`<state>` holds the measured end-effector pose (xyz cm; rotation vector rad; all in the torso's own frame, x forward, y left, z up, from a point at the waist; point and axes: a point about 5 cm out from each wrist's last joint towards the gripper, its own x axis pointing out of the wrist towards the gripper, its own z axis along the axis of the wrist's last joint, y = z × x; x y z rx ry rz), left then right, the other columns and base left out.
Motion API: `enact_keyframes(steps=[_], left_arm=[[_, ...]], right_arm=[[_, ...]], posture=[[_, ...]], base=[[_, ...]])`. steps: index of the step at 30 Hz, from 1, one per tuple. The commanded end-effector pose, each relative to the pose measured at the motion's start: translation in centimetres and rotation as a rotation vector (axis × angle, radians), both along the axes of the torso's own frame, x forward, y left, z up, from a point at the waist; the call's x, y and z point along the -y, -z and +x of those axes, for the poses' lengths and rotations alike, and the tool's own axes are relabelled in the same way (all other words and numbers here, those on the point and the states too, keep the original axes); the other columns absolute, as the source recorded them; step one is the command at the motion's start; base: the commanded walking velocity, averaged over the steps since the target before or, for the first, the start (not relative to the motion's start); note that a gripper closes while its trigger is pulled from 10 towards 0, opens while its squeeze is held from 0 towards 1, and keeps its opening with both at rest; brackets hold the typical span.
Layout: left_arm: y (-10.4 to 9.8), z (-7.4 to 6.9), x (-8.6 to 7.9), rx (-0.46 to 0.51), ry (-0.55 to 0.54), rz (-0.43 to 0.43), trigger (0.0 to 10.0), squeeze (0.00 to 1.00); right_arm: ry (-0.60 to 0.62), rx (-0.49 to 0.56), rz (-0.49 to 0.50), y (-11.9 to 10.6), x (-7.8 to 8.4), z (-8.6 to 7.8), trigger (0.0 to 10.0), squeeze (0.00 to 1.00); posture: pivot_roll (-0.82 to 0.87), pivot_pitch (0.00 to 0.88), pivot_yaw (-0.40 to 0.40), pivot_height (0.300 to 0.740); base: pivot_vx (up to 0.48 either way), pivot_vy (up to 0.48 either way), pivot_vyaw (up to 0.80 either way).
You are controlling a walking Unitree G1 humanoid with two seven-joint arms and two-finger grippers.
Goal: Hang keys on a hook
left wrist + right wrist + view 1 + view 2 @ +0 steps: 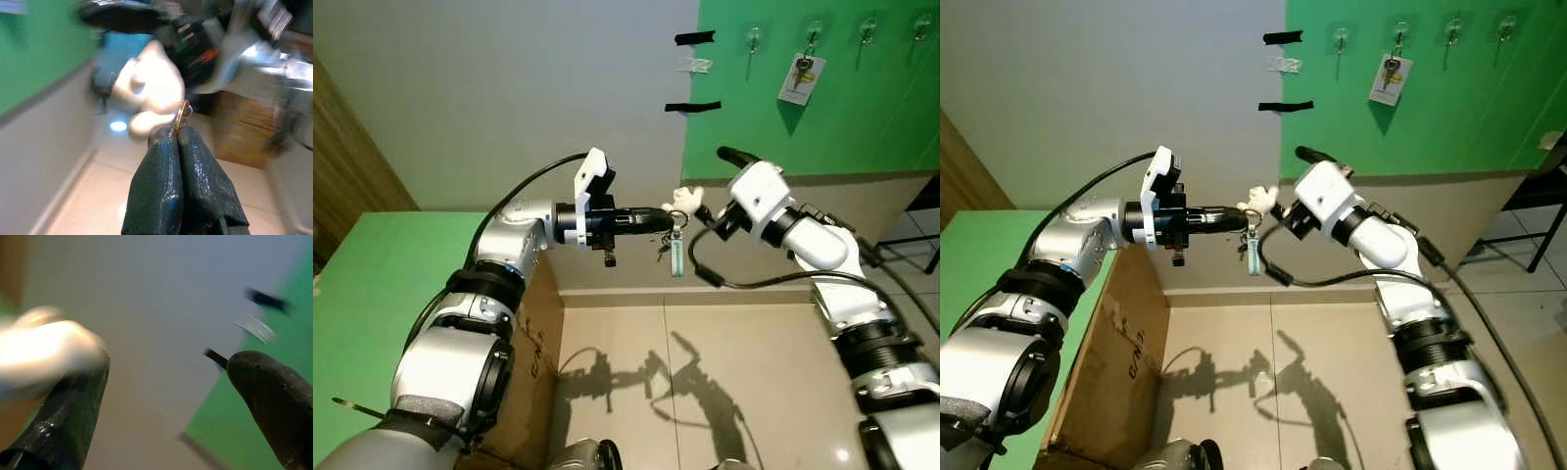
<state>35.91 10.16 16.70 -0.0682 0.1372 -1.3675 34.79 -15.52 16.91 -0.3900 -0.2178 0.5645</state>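
- Left end effector (668, 221): fingers pressed fully together on the brass ring (182, 115) of the keys (674, 235), held in mid-air between the two arms. The left wrist view shows only the ring's edge caught at the very fingertips.
- Keys: a white charm (686, 202) sits above the ring; a pale tag (676, 258) and small keys hang below, clear of wall and floor.
- Right end effector (710, 201): fingers spread wide, one lying against the charm in the right wrist view, the other well apart; it grips nothing.
- Hooks: a row on the green wall at 1 o'clock from the keys, well apart and higher. One hook (814, 37) already carries a tagged key; the hook (755, 39) at its 9 o'clock looks free.
- Risk, slip: the fingertip hold on a thin ring is shallow, so a nudge from the right end effector could likely twist the ring loose and drop the keys to the floor.
- Risk, poor transfer: closing on the soft charm rather than the ring would probably leave the ring badly presented to a hook.
- Risk, swing: the dangling tag may sway during the reach and foul the neighbouring key.
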Motion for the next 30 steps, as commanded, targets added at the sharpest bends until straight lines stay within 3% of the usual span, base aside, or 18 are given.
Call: enact_keyframes(steps=[1,3,7,8,9,14,17,21,23,28,29,30], left_arm=[[0.4,0.4,-0.3,0.016,-0.091,0.026,0.0,0.0],[1.6,1.1,-0.6,0.017,-0.301,0.082,0.0,0.0],[3.6,1.6,-1.4,0.018,-0.628,0.158,0.0,0.0],[3.9,1.6,-1.7,0.014,-0.694,0.168,0.0,0.0],[3.9,1.6,-1.7,0.014,-0.694,0.168,0.0,0.0],[6.7,0.8,-3.4,-0.029,-1.103,0.183,0.0,0.0],[8.4,-0.4,-4.3,-0.011,-1.251,0.243,0.0,0.0],[9.2,-1.1,-4.6,-0.006,-1.27,0.263,0.0,0.0],[9.8,-2.0,-4.1,0.004,-1.222,0.246,0.0,0.0],[9.8,-2.8,-3.2,0.047,-1.175,0.19,0.0,0.0],[10.4,-3.3,-3.3,0.031,-1.168,0.183,0.0,0.0],[11.2,-3.9,-3.5,0.012,-1.159,0.188,0.0,0.0]], right_arm=[[0.069,-0.049,0.163,-0.1,0.6,0.1,10.0,1.0],[0.164,-0.111,0.356,0.6,1.1,0.1,10.0,1.0],[0.336,-0.179,0.593,2.3,2.4,-0.2,10.0,1.0],[0.361,-0.188,0.614,2.7,2.6,-0.4,10.0,1.0],[0.361,-0.188,0.614,2.7,2.6,-0.4,10.0,1.0],[0.563,-0.253,0.685,5.8,3.6,-2.1,10.0,1.0],[0.636,-0.292,0.66,7.7,3.2,-3.2,10.0,1.0],[0.648,-0.321,0.626,8.7,2.8,-4.0,10.0,1.0],[0.593,-0.36,0.483,10.1,1.8,-5.2,10.0,1.0],[0.578,-0.364,0.382,10.7,1.7,-5.9,10.0,1.0],[0.587,-0.386,0.37,11.4,2.0,-6.4,10.0,0.0],[0.594,-0.419,0.359,12.4,2.3,-7.0,10.0,0.0]], posture=[[-0.18,0.0,0.084,0.74],[-0.18,0.0,0.084,0.74],[-0.18,0.0,0.085,0.74],[-0.17,0.0,0.085,0.74],[-0.17,0.0,0.085,0.74],[-0.16,0.0,0.069,0.74],[-0.15,0.0,0.057,0.74],[-0.15,0.0,0.052,0.74],[-0.14,0.0,0.049,0.74],[-0.14,0.0,0.042,0.74],[-0.13,0.0,0.042,0.74],[-0.13,0.0,0.043,0.74]], base=[[0.0,0.0,0.0],[0.0,0.0,0.0],[0.0,0.0,0.0],[0.0,0.0,0.0],[0.0,0.0,0.0],[0.0,0.0,0.0],[0.0,0.0,0.0],[0.0,0.0,0.0],[0.0,0.0,0.0],[0.0,0.0,0.0],[0.0,0.0,0.0],[0.0,0.0,0.0]])
